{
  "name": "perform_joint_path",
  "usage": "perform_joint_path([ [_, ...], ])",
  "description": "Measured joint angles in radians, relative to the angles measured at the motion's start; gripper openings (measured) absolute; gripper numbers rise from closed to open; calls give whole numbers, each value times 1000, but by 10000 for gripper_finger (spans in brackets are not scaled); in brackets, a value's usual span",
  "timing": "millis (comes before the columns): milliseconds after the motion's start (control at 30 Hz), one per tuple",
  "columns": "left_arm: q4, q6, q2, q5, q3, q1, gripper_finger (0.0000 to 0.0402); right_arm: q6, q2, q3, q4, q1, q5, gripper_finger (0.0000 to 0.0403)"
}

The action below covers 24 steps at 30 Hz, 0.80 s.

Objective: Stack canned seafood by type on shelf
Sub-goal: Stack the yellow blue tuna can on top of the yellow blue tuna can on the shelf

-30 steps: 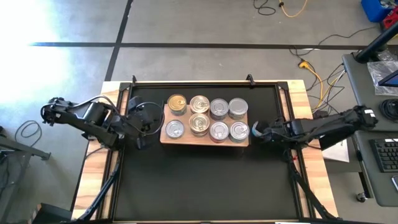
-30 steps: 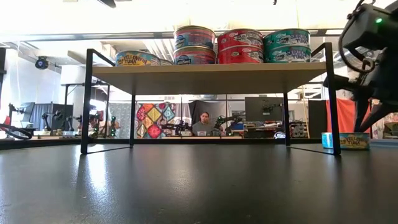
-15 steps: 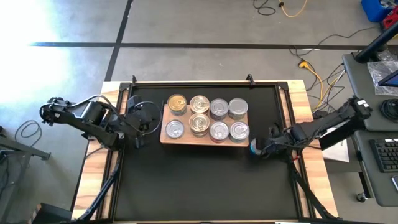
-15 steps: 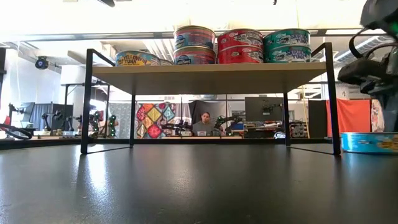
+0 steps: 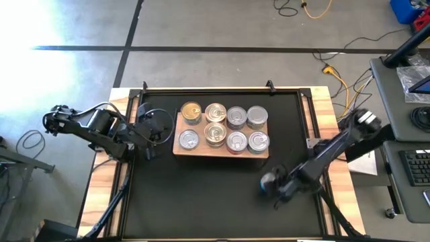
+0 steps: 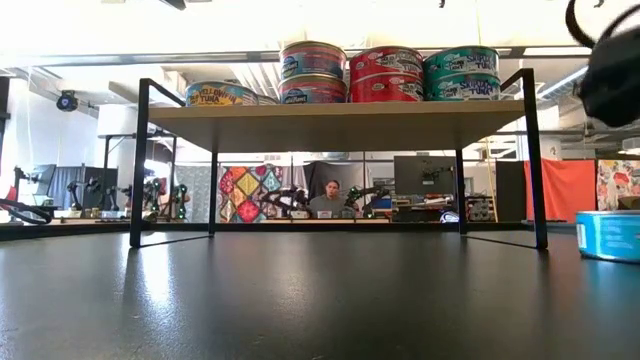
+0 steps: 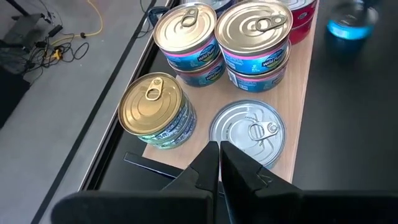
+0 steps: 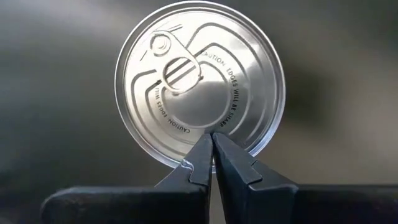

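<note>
The shelf (image 5: 178, 152) is a pale wood board on a black frame, and several seafood cans (image 5: 216, 113) stand on it in two rows, some stacked two high (image 6: 380, 73). One blue-labelled can (image 5: 267, 179) with a silver lid stands on the black mat, near-right of the shelf, also seen in the low view (image 6: 610, 236). My right gripper (image 5: 277, 186) is shut over this can, pointing down. My left gripper (image 5: 149, 142) hovers shut beside the shelf's left end, above a silver-lidded can (image 7: 249, 130). My right gripper sets its shut fingertips (image 8: 202, 155) on the can's lid (image 8: 233, 142), just inside the rim and opposite the pull tab. The fingers come from above, pointing almost straight down. The can stands upright with its base on the mat.
The black mat (image 5: 201, 202) lies open in front of the shelf. Black frame rails run along the mat's left and right sides (image 5: 316, 134). Beyond the table's right edge stands a desk with a keyboard (image 5: 416, 168).
My right gripper has swept from beside the shelf's right end toward the table's near edge and a little left, rolling its wrist on the way. The blue-labelled can has slid along the mat with it, staying upright.
</note>
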Motion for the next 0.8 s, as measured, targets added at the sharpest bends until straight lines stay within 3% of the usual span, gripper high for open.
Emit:
perform_joint_path([
  [233,48,0,0,10,0,-13,0,-119,331,376,13,52,-4,13],
  [467,121,-2,0,24,0,-107,0,-324,568,716,21,13,-8,13],
  [800,143,-140,8,56,-1,-318,0,-608,706,902,61,-144,26,13],
])
